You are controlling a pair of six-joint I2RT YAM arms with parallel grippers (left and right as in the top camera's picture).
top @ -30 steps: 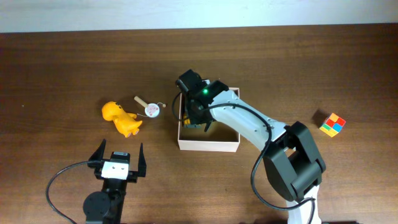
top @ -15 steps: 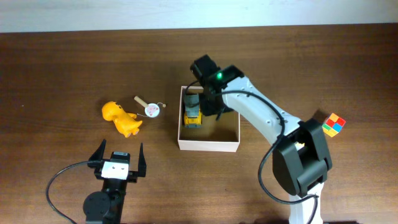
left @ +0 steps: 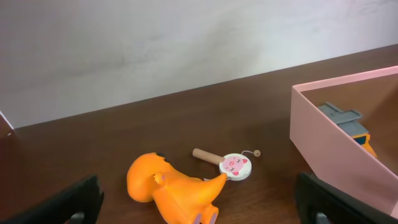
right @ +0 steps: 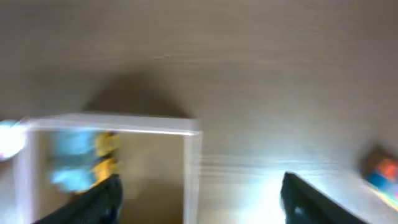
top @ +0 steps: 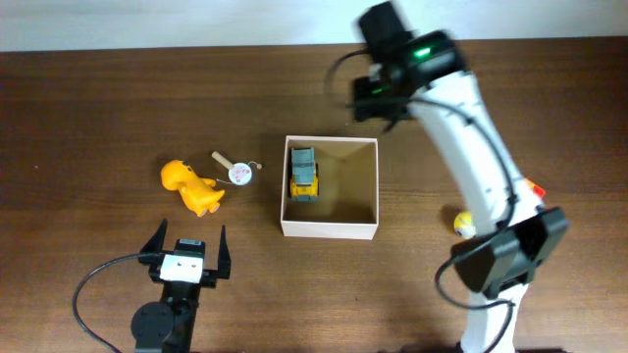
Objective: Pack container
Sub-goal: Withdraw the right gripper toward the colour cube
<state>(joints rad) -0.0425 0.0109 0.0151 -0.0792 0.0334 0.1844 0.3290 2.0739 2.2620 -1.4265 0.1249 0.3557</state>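
Fingers (right: 106, 199) of the right gripper (right: 202, 205) stand wide apart with nothing between them. My right wrist view is blurred, but that much reads. The left gripper (top: 191, 228) at the lower left of the overhead frame is spread too, and empty.

I have the container (top: 330, 231) on the table (top: 98, 98) at the centre of the overhead frame. A toy truck (top: 304, 175) lies inside, close along its left wall. The box sits level with its mouth facing up. It is close to square, so I see no long axis worth naming, and its walls run in line with the frame edges. The truck's length runs top to bottom of the frame.

My worries:
- **Box sliding:** it looks light, so an arm coming in low over the rim could catch a wall and push or tip it.
- **Orange toy:** the orange toy (top: 191, 186) to the left is bulky. Dropped onto the truck's side of the box, it could perch on the rim and roll out.
- **Little drum:** the little drum (top: 235, 169) lies just beside that toy, so a careless grab could flick it away.
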